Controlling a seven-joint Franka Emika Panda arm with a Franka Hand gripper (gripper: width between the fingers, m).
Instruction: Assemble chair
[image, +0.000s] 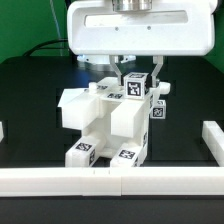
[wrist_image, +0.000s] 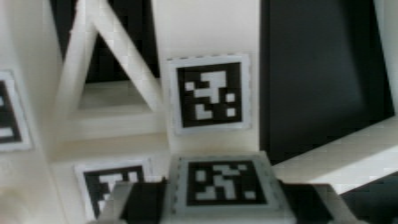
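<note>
The black table (image: 35, 95) spreads under everything, and long white border rails (image: 110, 183) fence its near edge and the sides in the exterior view. Inside them, about the middle of the table, stands the chair (image: 105, 122), a chunky white block of joined parts that rests on the table just behind the front rail. My white hand hangs over it from above, and my gripper (image: 139, 80) reaches down onto the chair's topmost tagged piece, a little toward the exterior view's right. The jaws are about half open, one finger on each side of that piece, clamped on it. The wrist view shows my gripper (wrist_image: 222, 195) with the chair's (wrist_image: 107, 110) white uprights and a slanted bar close beyond. Black-and-white square tags (image: 137, 88) mark the chair's faces.
</note>
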